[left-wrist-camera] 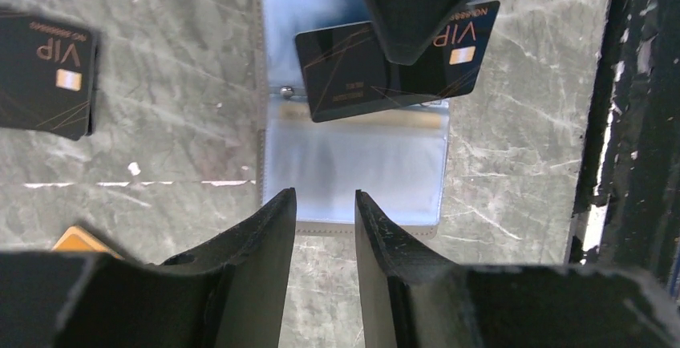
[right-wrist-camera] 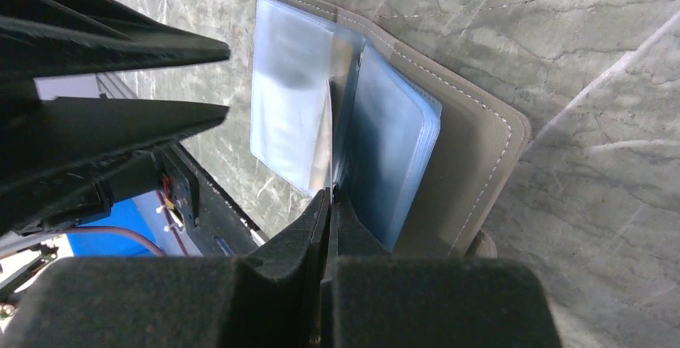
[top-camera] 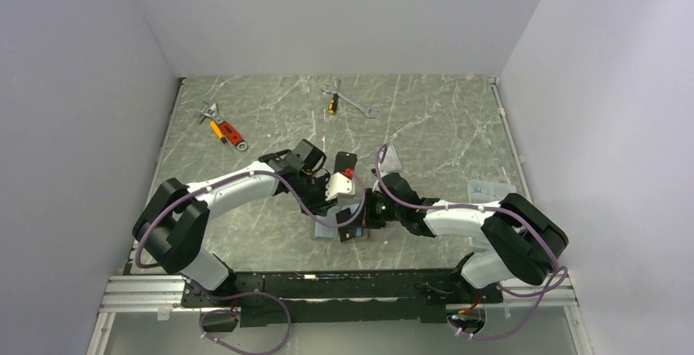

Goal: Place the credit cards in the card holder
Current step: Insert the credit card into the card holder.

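Lying open and flat on the marbled grey-green table (left-wrist-camera: 160, 147), card holder (left-wrist-camera: 353, 163): taupe cover with pale stitching, glossy blue-grey plastic sleeves inside. Black card (left-wrist-camera: 345, 75), glossy, with gold "VIP" lettering and chip: pinched by the closed right fingers (right-wrist-camera: 305, 236) over the holder's fold. Its long axis runs along the fold, slightly tilted, and the VIP end overhangs the holder's side edge. Left fingers (left-wrist-camera: 265, 228): parted, empty, at the holder's end. Second black card (left-wrist-camera: 44, 75) and orange card (left-wrist-camera: 80, 240): flat on the table beside the holder, opposite the overhang.
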You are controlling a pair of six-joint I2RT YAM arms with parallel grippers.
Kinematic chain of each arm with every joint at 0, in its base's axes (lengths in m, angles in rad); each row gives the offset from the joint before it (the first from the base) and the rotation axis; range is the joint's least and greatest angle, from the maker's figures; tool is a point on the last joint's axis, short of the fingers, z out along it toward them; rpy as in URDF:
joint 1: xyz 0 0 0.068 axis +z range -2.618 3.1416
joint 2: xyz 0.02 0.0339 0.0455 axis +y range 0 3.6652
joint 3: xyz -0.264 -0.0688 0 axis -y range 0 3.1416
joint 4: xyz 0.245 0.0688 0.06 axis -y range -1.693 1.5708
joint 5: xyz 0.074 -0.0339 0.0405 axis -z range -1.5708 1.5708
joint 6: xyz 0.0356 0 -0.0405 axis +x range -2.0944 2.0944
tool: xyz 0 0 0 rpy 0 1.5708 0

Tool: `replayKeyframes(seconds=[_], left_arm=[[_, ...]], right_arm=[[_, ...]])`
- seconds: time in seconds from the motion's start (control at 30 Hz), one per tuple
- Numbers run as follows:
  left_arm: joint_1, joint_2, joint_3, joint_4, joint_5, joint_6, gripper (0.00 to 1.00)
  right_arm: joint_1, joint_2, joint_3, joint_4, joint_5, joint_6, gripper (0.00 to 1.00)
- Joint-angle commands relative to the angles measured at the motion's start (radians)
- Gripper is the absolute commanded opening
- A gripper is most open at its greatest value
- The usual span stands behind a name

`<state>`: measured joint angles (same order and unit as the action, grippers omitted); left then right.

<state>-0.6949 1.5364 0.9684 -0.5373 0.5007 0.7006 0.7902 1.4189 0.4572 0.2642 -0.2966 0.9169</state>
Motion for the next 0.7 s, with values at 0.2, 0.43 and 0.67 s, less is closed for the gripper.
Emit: replayKeyframes(seconds=[0.2,0.43,0.67], left_arm=[[-0.034,-0.013,-0.115,0.077,-0.117,0.163,0.39],[-0.068,-0.041,-0.18,0.125,-0.146,0.218,0.4],[-0.09,-0.057,-0.218,0.145,-0.166,0.2,0.4]], right_arm=[[-0.053,-0.022,-0.02,0.087,-0.027,0.032,0.0],[-0.063,0.026,-0.034,0.195,-0.021,0.105,0.0],[-0.064,0.033,-0.054,0.235,0.013,0.145,0.0]])
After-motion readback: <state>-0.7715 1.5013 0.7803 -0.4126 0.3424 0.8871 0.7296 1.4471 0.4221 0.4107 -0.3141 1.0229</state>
